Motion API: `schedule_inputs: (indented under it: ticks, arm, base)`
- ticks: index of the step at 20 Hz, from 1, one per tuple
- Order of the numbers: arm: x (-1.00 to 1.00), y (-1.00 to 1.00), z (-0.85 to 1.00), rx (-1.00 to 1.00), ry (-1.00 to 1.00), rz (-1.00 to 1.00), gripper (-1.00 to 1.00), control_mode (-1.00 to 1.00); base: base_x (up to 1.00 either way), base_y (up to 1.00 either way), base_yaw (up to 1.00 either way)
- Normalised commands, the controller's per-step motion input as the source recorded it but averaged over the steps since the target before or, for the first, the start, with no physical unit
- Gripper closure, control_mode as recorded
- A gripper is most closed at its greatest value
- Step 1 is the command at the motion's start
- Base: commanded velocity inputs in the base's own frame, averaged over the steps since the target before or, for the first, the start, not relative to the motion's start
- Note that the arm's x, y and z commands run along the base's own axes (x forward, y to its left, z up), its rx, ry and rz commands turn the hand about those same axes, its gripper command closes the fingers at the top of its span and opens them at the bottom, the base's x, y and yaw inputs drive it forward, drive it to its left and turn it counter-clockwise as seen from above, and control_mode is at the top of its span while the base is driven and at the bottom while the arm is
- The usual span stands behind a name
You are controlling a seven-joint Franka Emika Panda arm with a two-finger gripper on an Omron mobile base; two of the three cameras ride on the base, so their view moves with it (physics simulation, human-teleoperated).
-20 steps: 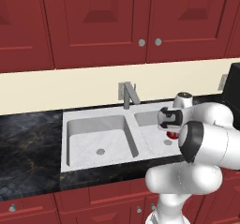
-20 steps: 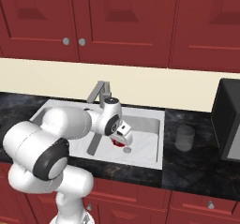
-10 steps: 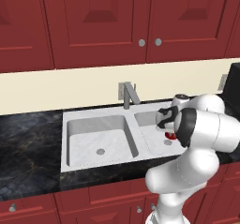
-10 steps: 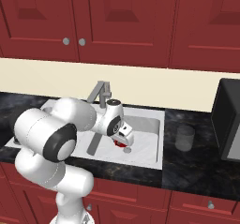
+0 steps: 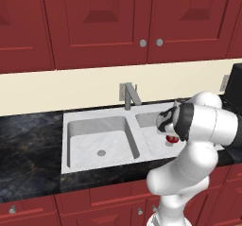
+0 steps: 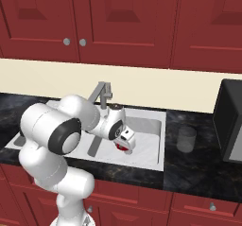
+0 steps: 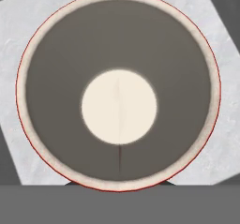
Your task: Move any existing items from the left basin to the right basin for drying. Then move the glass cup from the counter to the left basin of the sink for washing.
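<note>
The small red cylindrical cup with the pale inside and rim (image 7: 118,89) sits directly ahead of the jaws, its mouth facing straight up the gripper's line of sight, and in the right base view the two-finger gripper (image 6: 125,146) has it at its tip, low over the white tub of the right basin (image 6: 150,144). Whether the jaws grip the cup's wall or merely stand round it I cannot tell; the fingertips are hidden under the rim.

The chief risk, as I judge it, is release from any height: if the cup is not yet resting on the basin floor, opening would let it drop and tip or roll toward the drain. A second risk lies in withdrawal, where a finger dragging against the outer wall could lift or topple the cup.

The translucent grey glass tumbler (image 6: 186,139) stands well off to the side of the jaws on the black marble-like counter (image 6: 198,166), beyond the basin's edge. The marbled left basin (image 5: 99,137) lies on the jaws' other side.
</note>
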Motion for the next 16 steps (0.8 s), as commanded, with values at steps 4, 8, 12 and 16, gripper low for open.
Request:
schedule_inputs:
  ticks: [4, 8, 12, 16]
  arm:
    - [0.01, -0.03, -0.16, 0.00, -0.04, 0.00, 1.00, -1.00]
    - [0.01, -0.01, -0.16, 0.00, -0.05, 0.00, 1.00, -1.00]
    - [0.05, 0.00, -0.15, 0.00, -0.04, 0.00, 1.00, -1.00]
    - [0.08, 0.00, -0.12, 0.00, -0.02, 0.00, 1.00, -1.00]
  base:
    - [0.00, 0.00, 0.00]
    - [0.00, 0.00, 0.00]
    - [0.00, 0.00, 0.00]
    - [0.00, 0.00, 0.00]
